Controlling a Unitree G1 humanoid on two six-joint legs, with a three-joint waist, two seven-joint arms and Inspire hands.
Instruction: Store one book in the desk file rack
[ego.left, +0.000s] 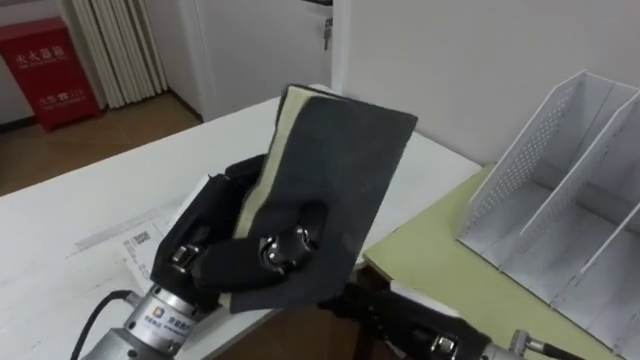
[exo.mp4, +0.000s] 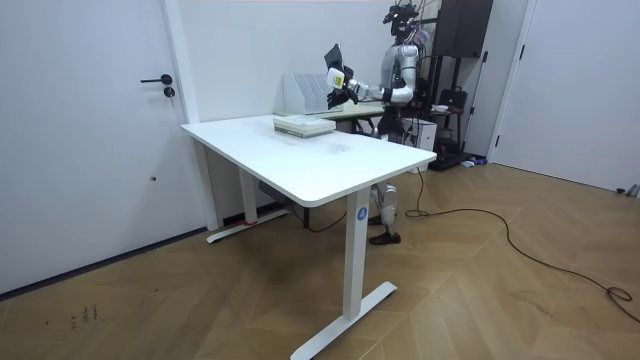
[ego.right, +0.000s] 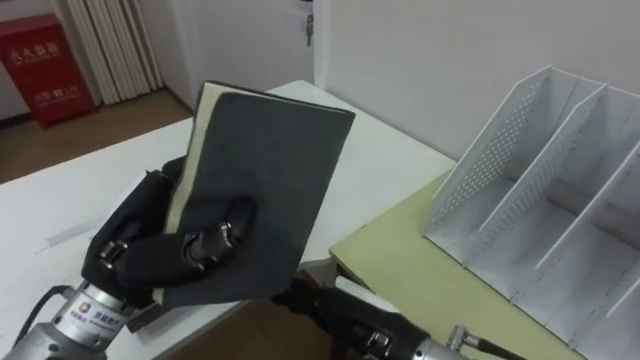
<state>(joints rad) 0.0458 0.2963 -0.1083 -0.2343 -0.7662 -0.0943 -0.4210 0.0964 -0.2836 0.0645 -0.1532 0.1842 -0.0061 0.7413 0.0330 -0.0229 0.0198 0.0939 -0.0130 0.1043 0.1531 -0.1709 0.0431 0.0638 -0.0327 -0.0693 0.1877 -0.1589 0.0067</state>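
My left hand (ego.left: 215, 250) had its fingers and thumb curled round the dark grey book (ego.left: 335, 165), holding it tilted above the white desk (ego.left: 60, 250). The book was left of the white perforated file rack (ego.left: 560, 190) and apart from it. My right hand (ego.left: 400, 315) lay low beneath the book, and I could not tell how its fingers were set.

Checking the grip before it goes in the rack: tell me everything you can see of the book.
The book is slim, with a dark grey cover and cream page edges along its left side. It is closed, held aloft and tilted in the left hand, whose fingers curl over the cover's lower part.
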